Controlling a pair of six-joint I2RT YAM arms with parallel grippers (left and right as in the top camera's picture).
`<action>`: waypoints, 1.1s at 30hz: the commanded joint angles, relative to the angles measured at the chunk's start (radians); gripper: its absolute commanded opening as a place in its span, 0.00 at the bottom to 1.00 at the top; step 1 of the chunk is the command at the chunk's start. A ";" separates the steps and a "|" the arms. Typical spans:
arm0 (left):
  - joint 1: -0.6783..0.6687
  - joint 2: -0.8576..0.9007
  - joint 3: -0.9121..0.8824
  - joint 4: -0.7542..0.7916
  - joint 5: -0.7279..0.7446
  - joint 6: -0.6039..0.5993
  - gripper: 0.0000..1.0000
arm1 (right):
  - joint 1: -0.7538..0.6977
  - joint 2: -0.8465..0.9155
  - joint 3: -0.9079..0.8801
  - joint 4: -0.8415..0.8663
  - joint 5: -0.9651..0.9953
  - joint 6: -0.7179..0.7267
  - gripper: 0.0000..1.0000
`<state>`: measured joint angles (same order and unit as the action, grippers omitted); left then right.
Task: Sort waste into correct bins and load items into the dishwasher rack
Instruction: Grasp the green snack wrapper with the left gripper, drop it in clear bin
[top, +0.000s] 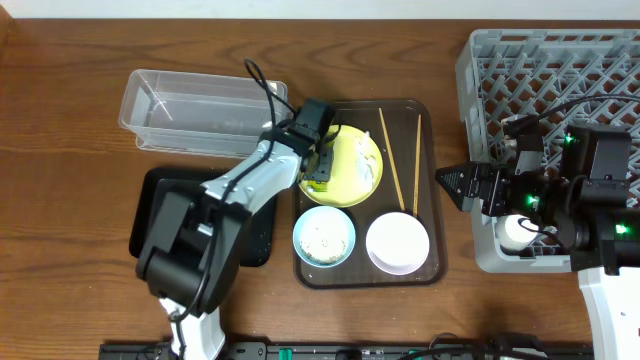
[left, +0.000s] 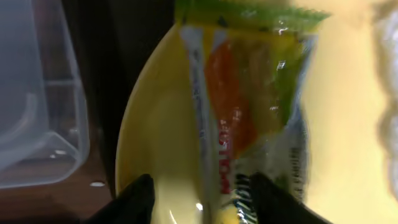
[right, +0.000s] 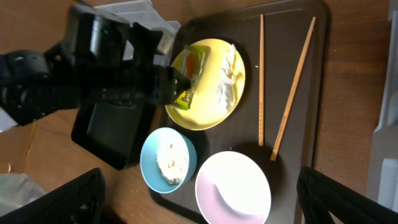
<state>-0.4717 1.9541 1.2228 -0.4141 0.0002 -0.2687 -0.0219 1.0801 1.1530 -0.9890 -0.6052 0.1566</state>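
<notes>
Green-and-orange printed snack wrapper: lying on round yellow plate, on brown serving tray, on counter. Left tool: spread, astride the wrapper's end. Right tool: spread, empty, beside grey lattice dishwasher rack.

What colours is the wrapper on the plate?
The wrapper is green, orange and yellow; left wrist view.

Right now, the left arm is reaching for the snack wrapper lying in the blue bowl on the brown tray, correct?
No: the snack wrapper lies on the yellow plate, not in the blue bowl, as the right wrist view shows. The left gripper is at it.
</notes>
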 joint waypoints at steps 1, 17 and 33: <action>-0.003 0.011 0.021 0.010 -0.008 0.013 0.36 | 0.016 0.005 0.011 0.002 0.007 0.011 0.96; 0.056 -0.412 0.021 -0.018 -0.139 0.013 0.06 | 0.016 0.005 0.011 0.004 0.008 0.011 0.96; 0.233 -0.317 0.035 -0.022 -0.109 0.006 0.64 | 0.016 0.005 0.011 -0.006 0.006 0.015 0.96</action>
<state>-0.2317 1.6840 1.2331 -0.4408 -0.1867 -0.2638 -0.0219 1.0843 1.1530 -0.9920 -0.5976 0.1570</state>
